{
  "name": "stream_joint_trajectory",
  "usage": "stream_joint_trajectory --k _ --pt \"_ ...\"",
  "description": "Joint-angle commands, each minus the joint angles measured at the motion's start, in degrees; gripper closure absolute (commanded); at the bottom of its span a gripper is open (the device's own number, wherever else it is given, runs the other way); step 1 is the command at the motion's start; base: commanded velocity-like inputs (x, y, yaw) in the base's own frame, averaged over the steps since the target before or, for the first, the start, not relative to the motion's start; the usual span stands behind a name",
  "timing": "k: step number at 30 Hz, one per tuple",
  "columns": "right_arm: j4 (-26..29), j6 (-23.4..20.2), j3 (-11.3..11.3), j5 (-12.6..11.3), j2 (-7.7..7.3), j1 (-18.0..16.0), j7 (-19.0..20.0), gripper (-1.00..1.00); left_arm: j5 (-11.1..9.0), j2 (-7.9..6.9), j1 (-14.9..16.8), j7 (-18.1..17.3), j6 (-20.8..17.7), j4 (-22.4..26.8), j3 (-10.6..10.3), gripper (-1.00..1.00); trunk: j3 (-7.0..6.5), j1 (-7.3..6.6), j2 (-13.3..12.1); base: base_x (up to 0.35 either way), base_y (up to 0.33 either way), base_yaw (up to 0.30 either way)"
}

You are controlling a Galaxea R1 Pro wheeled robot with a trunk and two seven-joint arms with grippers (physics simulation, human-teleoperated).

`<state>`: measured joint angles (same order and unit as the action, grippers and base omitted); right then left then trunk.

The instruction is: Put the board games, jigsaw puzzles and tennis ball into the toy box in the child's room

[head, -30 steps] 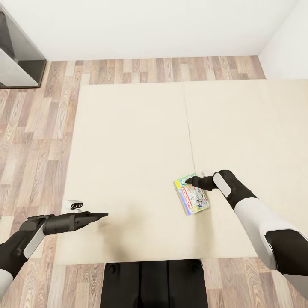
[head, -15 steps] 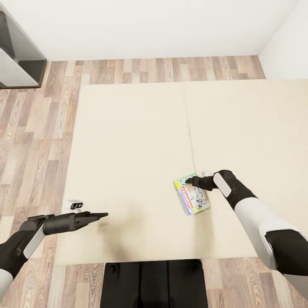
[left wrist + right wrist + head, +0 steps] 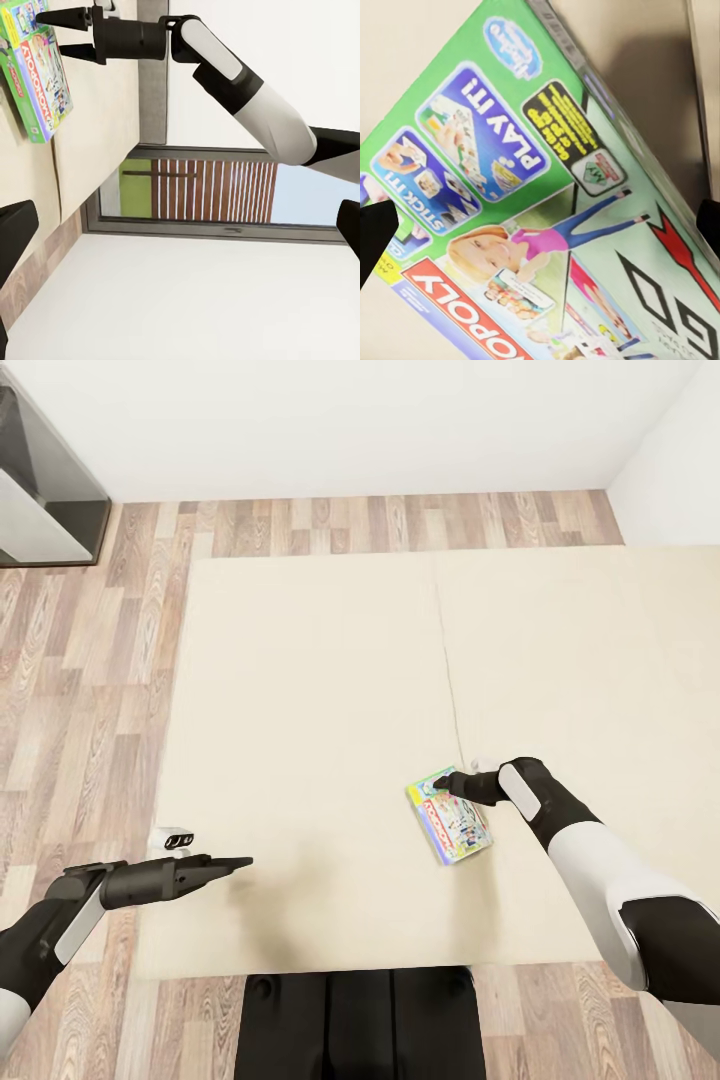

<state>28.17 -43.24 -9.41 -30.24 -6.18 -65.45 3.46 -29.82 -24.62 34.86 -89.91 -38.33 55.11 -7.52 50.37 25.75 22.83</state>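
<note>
One board game (image 3: 449, 816), a flat green-bordered Monopoly box, lies on the beige mattress of the bed (image 3: 300, 690) near its front edge. My right gripper (image 3: 438, 783) hovers open just above the box's far end. In the right wrist view the printed lid (image 3: 540, 195) is close up, with a dark fingertip (image 3: 375, 232) at either side. The left wrist view shows the same box (image 3: 34, 71) and the right gripper (image 3: 64, 34) with its fingers apart. My left gripper (image 3: 245, 862) is open over bare mattress, well left of the box and holding nothing.
Wood-plank floor (image 3: 90, 660) borders the bed on the left and far side. A dark-grey cabinet (image 3: 40, 480) stands at the far left by the white wall. My black base (image 3: 360, 1020) is against the bed's front edge. The left wrist view takes in a window (image 3: 202, 187).
The whole picture has shifted very slightly, so the camera moved. Both arms and the board game hold the same places.
</note>
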Motion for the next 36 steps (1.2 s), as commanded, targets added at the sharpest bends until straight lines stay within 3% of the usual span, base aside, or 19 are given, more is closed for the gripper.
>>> stream_joint_trajectory --k 1,36 --pt "0.0 -0.2 -0.3 0.4 -0.06 0.0 0.4 -1.00 -0.3 -0.08 0.0 -0.1 -0.6 0.0 -0.3 -1.00 0.06 0.03 0.1 0.000 0.004 0.000" --pt "0.0 -0.2 -0.2 0.4 -0.06 0.0 0.4 -1.00 -0.3 -0.08 0.0 -0.1 -0.6 0.0 -0.2 -1.00 0.06 0.03 0.1 -0.008 0.073 0.000"
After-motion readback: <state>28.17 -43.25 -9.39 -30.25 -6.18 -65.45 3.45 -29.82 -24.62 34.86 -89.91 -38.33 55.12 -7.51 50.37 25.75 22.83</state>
